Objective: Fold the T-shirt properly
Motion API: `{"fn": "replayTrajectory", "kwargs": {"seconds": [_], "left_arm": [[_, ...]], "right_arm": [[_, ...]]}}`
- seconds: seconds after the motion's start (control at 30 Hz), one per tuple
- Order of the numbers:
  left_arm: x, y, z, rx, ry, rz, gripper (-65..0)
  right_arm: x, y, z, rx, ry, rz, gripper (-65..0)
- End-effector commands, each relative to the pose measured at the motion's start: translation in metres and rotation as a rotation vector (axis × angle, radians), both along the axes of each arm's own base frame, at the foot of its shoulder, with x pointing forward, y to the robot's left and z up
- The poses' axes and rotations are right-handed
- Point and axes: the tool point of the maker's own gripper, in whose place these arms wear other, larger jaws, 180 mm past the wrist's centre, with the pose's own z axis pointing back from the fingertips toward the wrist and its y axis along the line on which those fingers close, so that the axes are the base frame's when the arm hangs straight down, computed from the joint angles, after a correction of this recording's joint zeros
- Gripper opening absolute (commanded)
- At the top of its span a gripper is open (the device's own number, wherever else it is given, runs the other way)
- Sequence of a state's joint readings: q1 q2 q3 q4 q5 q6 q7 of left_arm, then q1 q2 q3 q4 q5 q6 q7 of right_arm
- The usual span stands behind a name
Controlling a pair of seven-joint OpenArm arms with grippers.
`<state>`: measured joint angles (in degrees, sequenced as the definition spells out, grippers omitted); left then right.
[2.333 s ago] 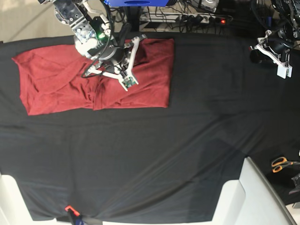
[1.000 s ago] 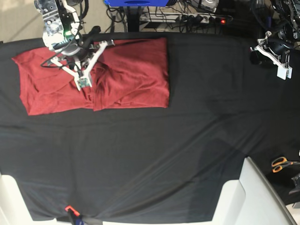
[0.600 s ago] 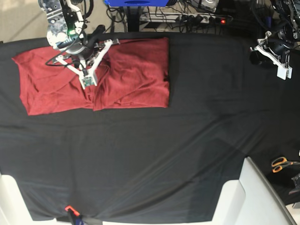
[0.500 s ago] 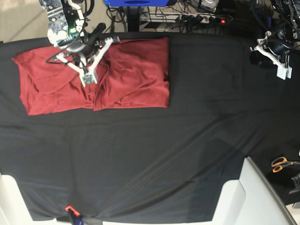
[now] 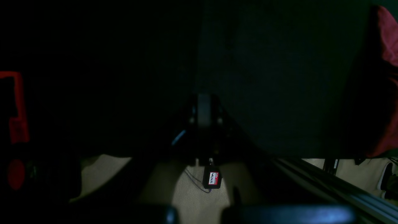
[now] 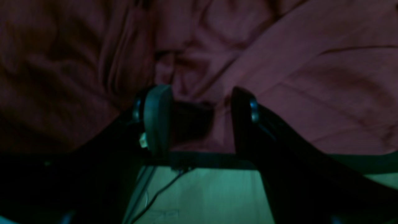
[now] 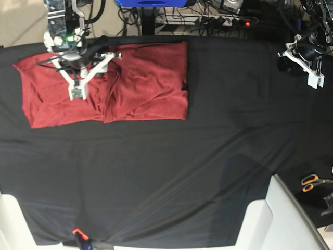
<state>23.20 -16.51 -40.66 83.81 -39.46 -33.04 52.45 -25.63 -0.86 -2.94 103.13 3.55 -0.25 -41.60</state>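
Black cloth (image 7: pixel 166 172) covers the table, bare in the near half. Farther back, upper left, the T-shirt (image 7: pixel 151 78) lies as a partly folded rectangle, creases remaining. Right gripper (image 6: pixel 199 121) hovers over it, jaws apart and empty; left gripper (image 7: pixel 307 65), far right, is shut and empty.

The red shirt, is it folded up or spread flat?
Partly folded: the T-shirt lies as a wrinkled rectangle with overlapping layers under the open right gripper.

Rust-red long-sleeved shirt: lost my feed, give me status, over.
Right pincer open over the rust-red long-sleeved knit shirt, gripping nothing. Left pincer parked at the far corner, shut and empty. Shirt partly folded, wrinkled, on the black cloth. Nothing in the way.
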Motion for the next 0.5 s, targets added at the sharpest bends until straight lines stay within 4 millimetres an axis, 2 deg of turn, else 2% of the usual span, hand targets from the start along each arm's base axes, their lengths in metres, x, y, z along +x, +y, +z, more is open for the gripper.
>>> {"fn": "replayTrajectory", "kwargs": {"seconds": [0.0,0.07,0.1,0.17,0.23,0.27,0.37,0.47], "left_arm": [[0.006,0.006,0.009,0.015,-0.032,-0.005,-65.0],[0.006,0.006,0.009,0.015,-0.032,-0.005,-65.0],[0.006,0.006,0.009,0.015,-0.032,-0.005,-65.0],[0.006,0.006,0.009,0.015,-0.032,-0.005,-65.0],[0.006,0.006,0.009,0.015,-0.032,-0.007,-65.0],[0.006,0.006,0.009,0.015,-0.032,-0.007,-65.0],[0.006,0.006,0.009,0.015,-0.032,-0.005,-65.0],[0.006,0.007,0.010,0.016,-0.033,-0.004,-65.0]], "right_arm": [[0.009,0.000,0.014,-0.003,-0.068,0.006,-35.9],[0.013,0.008,0.029,0.011,-0.137,0.026,-36.6],[0.015,0.017,0.034,0.022,-0.158,0.062,-39.0],[0.013,0.036,0.037,0.032,-0.169,0.185,-48.5],[0.005,0.063,0.038,0.061,-0.168,0.306,-62.4],[0.002,0.075,0.039,0.077,-0.167,0.343,-65.0],[-0.001,0.096,0.041,0.100,-0.173,0.410,-63.5],[-0.001,0.103,0.022,0.097,-0.130,0.434,-64.4]]}}
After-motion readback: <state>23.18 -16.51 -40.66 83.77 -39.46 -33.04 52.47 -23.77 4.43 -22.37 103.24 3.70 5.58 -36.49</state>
